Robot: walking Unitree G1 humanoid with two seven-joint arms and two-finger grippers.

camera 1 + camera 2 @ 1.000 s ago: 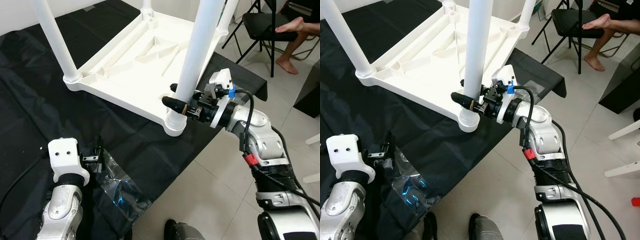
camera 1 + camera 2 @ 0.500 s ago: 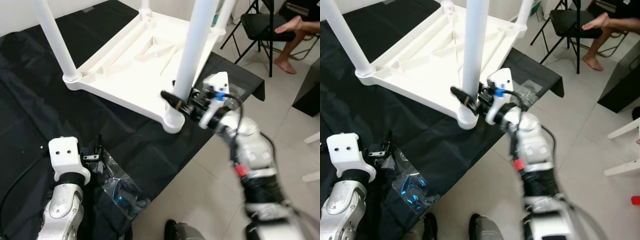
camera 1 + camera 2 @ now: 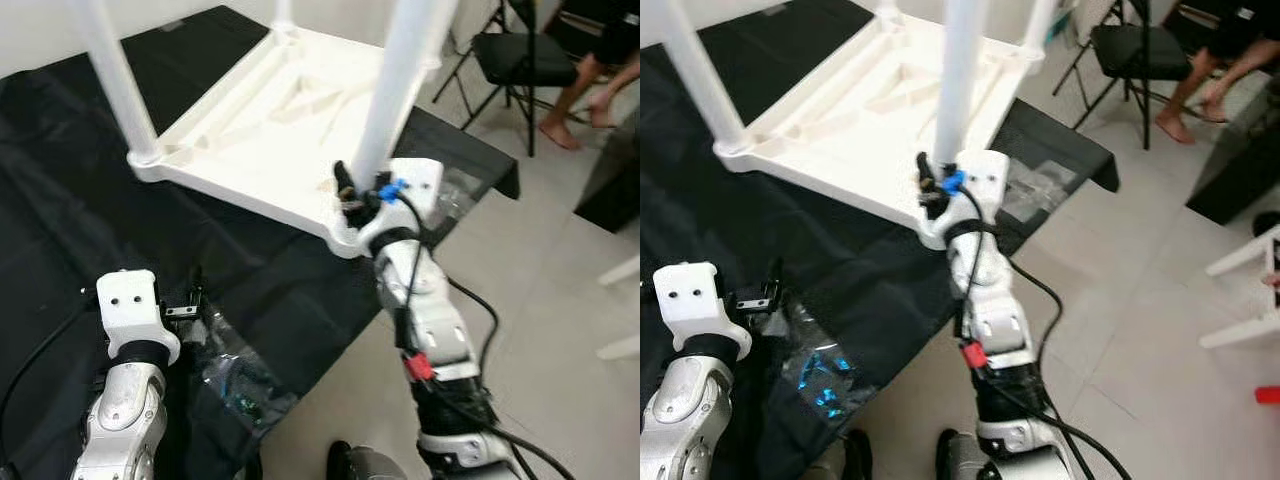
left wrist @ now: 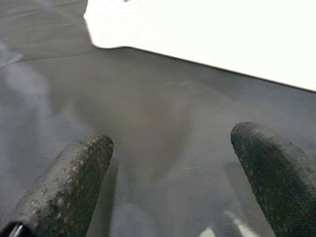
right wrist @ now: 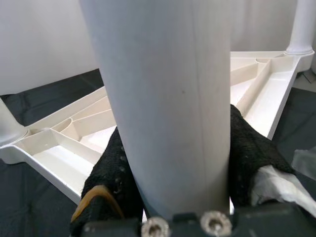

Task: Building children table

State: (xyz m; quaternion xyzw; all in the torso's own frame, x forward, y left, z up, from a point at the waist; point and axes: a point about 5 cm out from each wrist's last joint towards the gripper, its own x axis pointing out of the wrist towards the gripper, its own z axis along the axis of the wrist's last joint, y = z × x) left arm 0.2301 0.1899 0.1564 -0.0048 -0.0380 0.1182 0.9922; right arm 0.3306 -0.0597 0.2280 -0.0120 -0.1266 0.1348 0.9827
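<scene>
- Children's table (image 3: 270, 120): white plastic, lying upside down on a black sheet (image 3: 60, 190) that covers a work table, legs pointing up.
- Right gripper (image 3: 348, 192): clamped on the near table leg (image 3: 400, 90), low down and just above the corner socket. In the right wrist view one black finger (image 5: 111, 177) presses each side of the white tube; the other finger (image 5: 249, 153) sits opposite.
- Near leg stands upright in the table's near corner, the corner closest to the sheet's edge.
- Ribbed underside of the tabletop (image 5: 69, 148) is visible behind the gripped leg; another leg socket (image 5: 302, 29) shows at the far corner.
- Second leg (image 3: 115, 80) stands upright at the table's left corner; two more rise at the far side.
- Right arm (image 3: 425, 320) reaches up from the lower frame, with a black cable looped beside it and a red band part-way along.
- Left gripper (image 4: 177, 177): fingers well apart, holding nothing, hovering low over the black sheet, with the table's white edge (image 4: 207, 29) ahead of it.
- Clear plastic bag (image 3: 235, 375) with small bluish parts lies on the sheet just beside the left arm.
- Tiled floor (image 3: 540, 260) lies to the right of the sheet.
- Black folding chair (image 3: 505, 55) stands at upper right, well apart from the table; a seated person's bare legs and feet (image 3: 580, 105) show beside it.
</scene>
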